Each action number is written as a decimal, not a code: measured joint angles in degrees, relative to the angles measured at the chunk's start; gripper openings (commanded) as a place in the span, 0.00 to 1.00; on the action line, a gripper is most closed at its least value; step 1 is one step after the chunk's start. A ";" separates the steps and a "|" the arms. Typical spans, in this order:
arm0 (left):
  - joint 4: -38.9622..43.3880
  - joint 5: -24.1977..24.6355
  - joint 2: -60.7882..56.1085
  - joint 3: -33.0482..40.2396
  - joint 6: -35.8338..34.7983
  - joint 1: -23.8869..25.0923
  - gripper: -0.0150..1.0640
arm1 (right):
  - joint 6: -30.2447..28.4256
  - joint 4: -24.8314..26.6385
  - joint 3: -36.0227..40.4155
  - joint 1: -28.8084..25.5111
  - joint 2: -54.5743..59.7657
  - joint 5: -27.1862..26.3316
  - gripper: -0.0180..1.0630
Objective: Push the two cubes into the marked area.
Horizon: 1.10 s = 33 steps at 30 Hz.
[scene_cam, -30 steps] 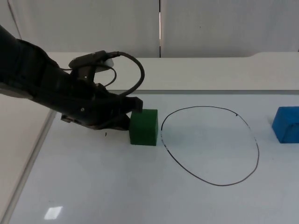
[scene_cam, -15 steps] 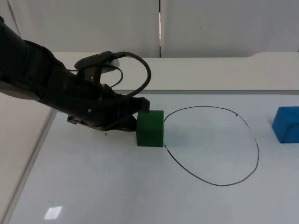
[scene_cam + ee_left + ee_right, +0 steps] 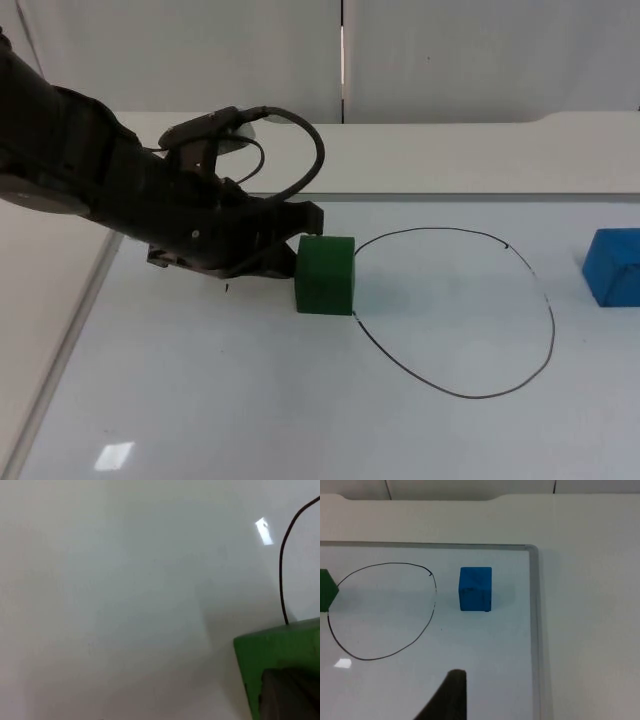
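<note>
**Green cube at the outline's edge, left gripper pressed to its side**

Green foam cube (image 3: 325, 275) sits upright on the white table top (image 3: 250, 400), square to the table edges with no long axis, its far side from the fingers touching the near-left arc of the black hand-drawn oval outline (image 3: 452, 312). The left arm reaches in low and nearly level from the upper left corner, forearm stretched toward the cube, and the left gripper (image 3: 287, 247) meets the cube's left face at its tip. Whether its fingers are parted or closed cannot be told; nothing is clasped between them, and the left wrist view shows a dark fingertip (image 3: 287, 695) flat against the green face with the outline's curve running just beyond the cube.

A blue foam cube (image 3: 613, 265) stands upright well beyond the oval, on the side away from the fingers, just outside the line. In the right wrist view the right gripper (image 3: 451, 692) hangs above the table, waiting, near that cube; its opening cannot be told.
</note>
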 measured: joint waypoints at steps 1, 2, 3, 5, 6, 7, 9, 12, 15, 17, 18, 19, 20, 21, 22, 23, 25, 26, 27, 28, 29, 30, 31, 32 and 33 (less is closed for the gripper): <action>0.00 0.00 0.00 0.00 0.00 0.00 0.01 | 0.00 0.00 0.00 0.00 0.00 0.00 0.99; 0.00 0.14 0.00 0.00 0.00 0.00 0.01 | 0.00 0.00 0.00 0.00 0.00 0.00 0.99; 0.00 0.44 0.00 0.00 0.00 0.00 0.01 | 0.00 0.00 0.00 0.00 0.00 0.00 0.99; 0.00 0.54 0.00 0.00 0.00 0.00 0.01 | 0.00 0.00 0.00 0.00 0.00 0.00 0.99; 0.00 0.67 0.00 0.00 0.00 -0.13 0.01 | 0.00 0.00 0.00 0.00 0.00 0.00 0.99; 0.00 0.67 0.00 0.00 0.00 -0.38 0.01 | 0.00 0.00 0.00 0.00 0.00 0.00 0.99; 0.00 0.67 0.00 0.00 0.00 -1.37 0.01 | 0.00 0.00 0.00 0.00 0.00 0.00 0.99; 0.00 0.67 0.00 0.00 0.00 -2.17 0.01 | 0.00 0.00 0.00 0.00 0.00 0.00 0.99; 0.00 0.67 0.00 0.00 0.00 -2.67 0.01 | 0.00 0.00 0.00 0.00 0.00 0.00 0.99; 0.00 0.67 0.00 0.00 0.00 -3.25 0.01 | 0.00 0.00 0.00 0.00 0.00 0.00 0.99; 0.00 0.67 0.00 0.00 0.00 -3.35 0.01 | 0.00 0.00 0.00 0.00 0.00 0.00 0.99; 0.00 0.67 0.00 0.00 0.00 -3.35 0.01 | 0.00 0.00 0.00 0.00 0.00 0.00 0.99; 0.00 0.67 0.00 0.00 0.00 -3.50 0.01 | 0.00 0.00 0.00 0.00 0.00 0.00 0.99; 0.00 0.67 0.00 0.00 0.00 -3.63 0.01 | 0.00 0.00 0.00 0.00 0.00 0.00 0.99; 0.00 0.67 0.00 0.00 0.00 -3.85 0.01 | 0.00 0.00 0.00 0.00 0.00 0.00 0.99; 0.00 0.67 0.00 0.00 0.00 -3.85 0.01 | 0.00 0.00 0.00 0.00 0.00 0.00 0.99; 0.00 0.67 0.00 0.00 0.00 -3.85 0.01 | 0.00 0.00 0.00 0.00 0.00 0.00 0.99; 0.00 0.67 0.00 0.00 0.00 -3.85 0.01 | 0.00 0.00 0.00 0.00 0.00 0.00 0.99; 0.00 0.67 0.00 0.00 0.00 -3.85 0.01 | 0.00 0.00 0.00 0.00 0.00 0.00 0.99; 0.00 0.67 0.00 0.00 0.00 -3.85 0.01 | 0.00 0.00 0.00 0.00 0.00 0.00 0.99; 0.00 0.67 0.00 0.00 0.00 -3.85 0.01 | 0.00 0.00 0.00 0.00 0.00 0.00 0.99; 0.00 0.67 0.00 0.00 0.00 -3.99 0.01 | 0.00 0.00 0.00 0.00 0.00 0.00 0.99; 0.00 0.67 0.00 0.00 0.00 -4.12 0.01 | 0.00 0.00 0.00 0.00 0.00 0.00 0.99; -0.09 0.67 0.00 -0.09 0.00 -4.52 0.01 | 0.00 0.00 0.00 0.00 0.00 0.00 0.99; -0.09 0.67 0.00 -0.09 0.00 -4.52 0.01 | 0.00 0.00 0.00 0.00 0.00 0.00 0.99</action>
